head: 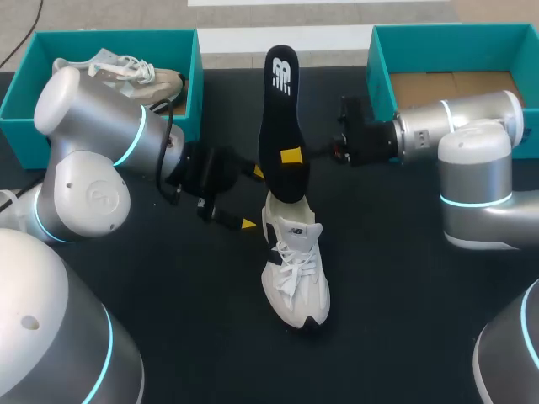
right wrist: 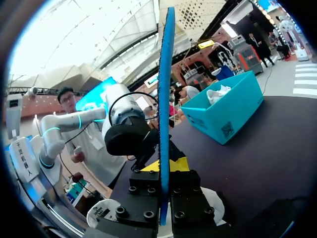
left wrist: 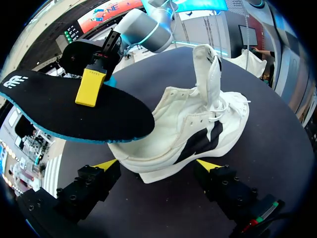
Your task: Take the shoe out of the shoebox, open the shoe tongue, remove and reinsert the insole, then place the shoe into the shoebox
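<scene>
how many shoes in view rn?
2. One white shoe stands on the table, mid-front; a second shoe lies in the left shoebox. The right shoebox shows none, though part is hidden.

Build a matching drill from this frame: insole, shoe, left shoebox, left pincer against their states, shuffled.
Things:
1. insole
2. shoe
3. left shoebox
4. left pincer

States:
a. open, with the shoe ahead of it
b. holds a second shoe
c. upright, clamped in the right pincer
d. stands on the table, tongue raised

Pairs: 1-c, 2-d, 3-b, 4-a
</scene>
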